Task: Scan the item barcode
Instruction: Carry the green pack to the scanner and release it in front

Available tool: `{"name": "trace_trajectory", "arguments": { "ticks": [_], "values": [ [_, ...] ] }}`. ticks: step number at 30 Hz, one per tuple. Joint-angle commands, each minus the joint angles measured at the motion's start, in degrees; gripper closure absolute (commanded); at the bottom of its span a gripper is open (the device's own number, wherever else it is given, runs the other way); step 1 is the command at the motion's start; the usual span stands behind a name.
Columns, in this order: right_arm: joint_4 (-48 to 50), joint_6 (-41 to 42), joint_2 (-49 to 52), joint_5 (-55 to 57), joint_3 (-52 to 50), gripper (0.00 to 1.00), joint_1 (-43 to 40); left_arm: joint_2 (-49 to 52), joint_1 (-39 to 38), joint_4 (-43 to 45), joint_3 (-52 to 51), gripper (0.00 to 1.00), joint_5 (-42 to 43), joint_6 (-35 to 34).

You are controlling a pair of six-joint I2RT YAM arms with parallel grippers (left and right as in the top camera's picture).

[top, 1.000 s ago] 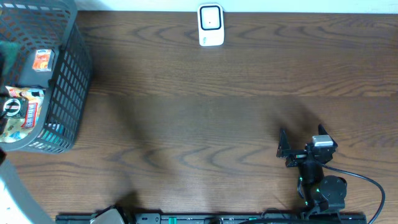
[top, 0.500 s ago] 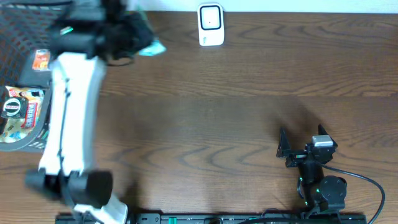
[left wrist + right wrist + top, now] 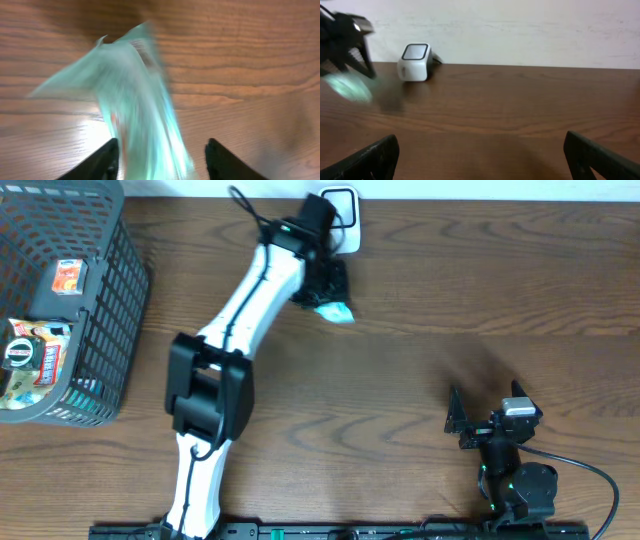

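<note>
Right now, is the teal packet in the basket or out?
Out: the teal packet is at the left hand by the scanner, well away from the basket.

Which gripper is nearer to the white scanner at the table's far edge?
Left. The left gripper hangs just in front of the scanner, with a pale green packet at its fingers. The right gripper is far off, toward the front right.

The bench [image 3: 420,290] is a dark brown wood-grain surface under a pale wall. A dark mesh basket [image 3: 112,310] stands on its far left corner. A small white scanner [image 3: 415,62] sits upright at the middle of the far edge, well apart from the basket. A black rail [image 3: 400,530] runs along the near edge.
</note>
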Motion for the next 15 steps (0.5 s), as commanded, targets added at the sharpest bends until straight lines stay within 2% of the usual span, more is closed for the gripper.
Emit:
{"name": "trace_trajectory", "arguments": {
  "ticks": [1,3,4,12,15],
  "values": [
    [-0.3,0.0,-0.3,0.3,-0.1,0.01,-0.5,-0.2,-2.1,1.2,0.3,0.42,0.5,0.8],
    [-0.3,0.0,-0.3,0.3,-0.1,0.01,-0.5,-0.9,-2.9,1.8,0.4,0.21,0.5,0.9],
    [-0.3,0.0,-0.3,0.3,-0.1,0.01,-0.5,-1.2,-2.9,1.8,0.4,0.20,0.5,0.9],
    [-0.3,0.0,-0.3,0.3,-0.1,0.01,-0.5,-14.2,5.0,-2.7,0.4,0.17,0.5,1.2],
    [-0.3,0.0,-0.3,0.3,-0.1,0.01,-0.5,-20.8,10.2,-5.6,0.4,0.17,0.2,6.4]
  ]
}}
